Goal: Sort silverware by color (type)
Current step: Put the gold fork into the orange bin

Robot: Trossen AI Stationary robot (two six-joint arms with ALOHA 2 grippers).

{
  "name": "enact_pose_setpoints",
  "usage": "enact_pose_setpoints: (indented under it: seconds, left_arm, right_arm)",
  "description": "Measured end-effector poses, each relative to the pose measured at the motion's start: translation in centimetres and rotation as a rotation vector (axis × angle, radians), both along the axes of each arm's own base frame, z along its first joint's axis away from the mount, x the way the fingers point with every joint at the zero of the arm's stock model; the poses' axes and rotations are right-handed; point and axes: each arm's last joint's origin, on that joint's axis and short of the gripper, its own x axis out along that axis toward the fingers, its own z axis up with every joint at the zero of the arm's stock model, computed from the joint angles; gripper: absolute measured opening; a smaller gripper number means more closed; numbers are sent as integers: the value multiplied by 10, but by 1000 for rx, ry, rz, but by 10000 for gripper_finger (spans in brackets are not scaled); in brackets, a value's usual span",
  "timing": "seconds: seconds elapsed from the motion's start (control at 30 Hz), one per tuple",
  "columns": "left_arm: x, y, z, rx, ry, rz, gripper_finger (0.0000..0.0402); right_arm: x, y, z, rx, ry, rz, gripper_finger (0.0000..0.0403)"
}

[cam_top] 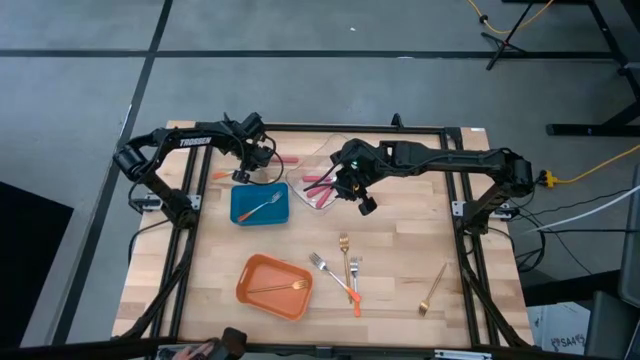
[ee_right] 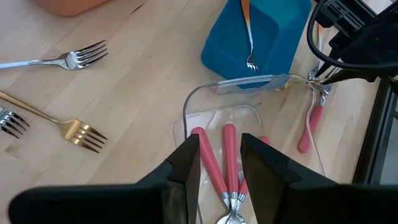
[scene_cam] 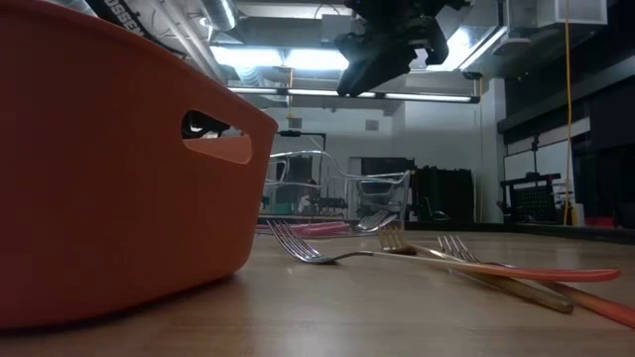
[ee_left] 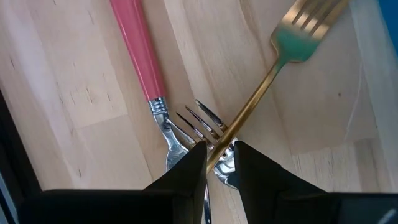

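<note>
Gold fork [ee_left: 249, 112] under left gripper [ee_left: 221, 158]

Both arms are matte black, built of tubular links with bulky rounded joints. The left arm [cam_top: 185, 143] carries white lettering along its upper link. Black cables loop beside each wrist. Each claw ends in two flat, dark, wedge-shaped fingers [ee_right: 186, 165].

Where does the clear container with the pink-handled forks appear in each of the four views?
High view: clear container, center, under the right gripper.
Low view, middle distance, behind the forks.
Left wrist view: cannot tell.
Right wrist view, center, ahead of the right arm's fingers.
Shared landmark: blue container beside it.
</note>
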Motion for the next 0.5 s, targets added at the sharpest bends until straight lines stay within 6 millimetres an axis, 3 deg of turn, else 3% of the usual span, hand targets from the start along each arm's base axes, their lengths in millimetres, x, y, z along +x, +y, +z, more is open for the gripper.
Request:
enact_pose_setpoints:
  seconds: [0.5]
  left_arm:
    - [-1,1,0,25,30,46,75]
  right_arm:
    - [0,0,0,0,0,0,105]
